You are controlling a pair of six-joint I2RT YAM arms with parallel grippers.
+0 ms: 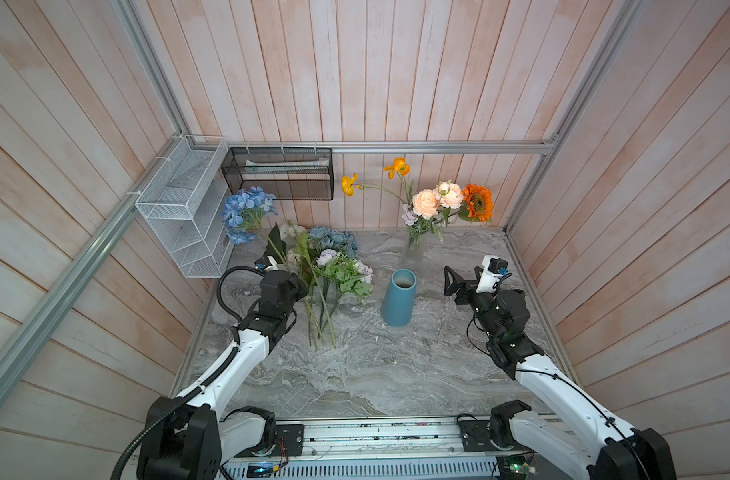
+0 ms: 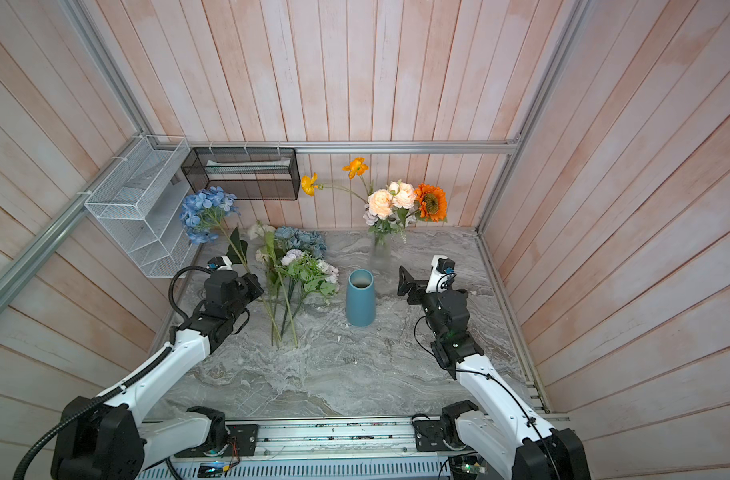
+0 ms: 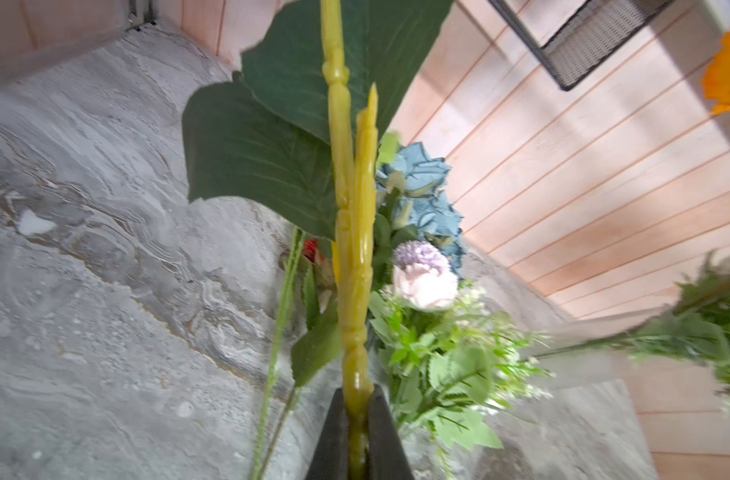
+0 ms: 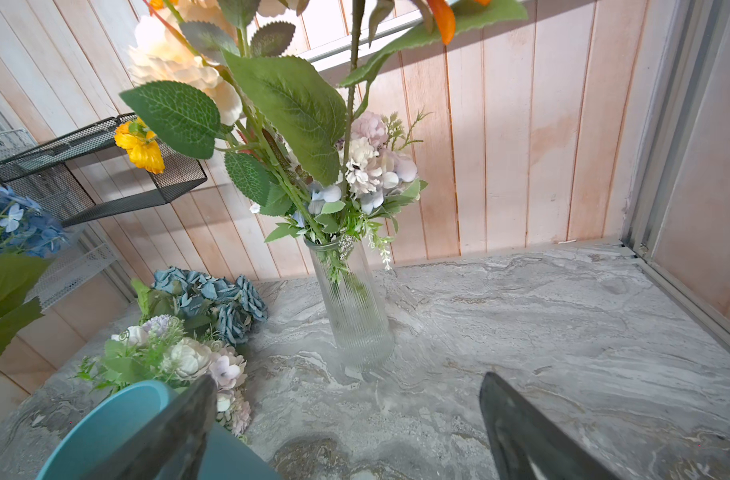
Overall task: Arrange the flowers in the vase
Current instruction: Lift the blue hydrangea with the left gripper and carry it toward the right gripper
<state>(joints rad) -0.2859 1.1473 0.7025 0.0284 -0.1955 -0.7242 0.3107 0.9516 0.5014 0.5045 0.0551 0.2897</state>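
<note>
I've got the left claw (image 3: 358, 401) clamped on the blue hydrangea (image 1: 246, 212), low on its knobbly yellow-green stem, with two big dark leaves just above the grip. The stem leans to the far left, so the ruffled blue head hangs by the white wire basket (image 1: 180, 208). The other flowers (image 1: 334, 266), dusty-blue roses plus pale lilac and cream sprays, lie heaped on the bench (image 1: 375, 374) left of the upright teal vase (image 1: 399, 299). The glass vase (image 1: 413, 253) further back holds peach roses, orange poppies and a sunflower. The right claw (image 4: 346, 424) gapes wide, holding nothing, right of the teal vase.
</note>
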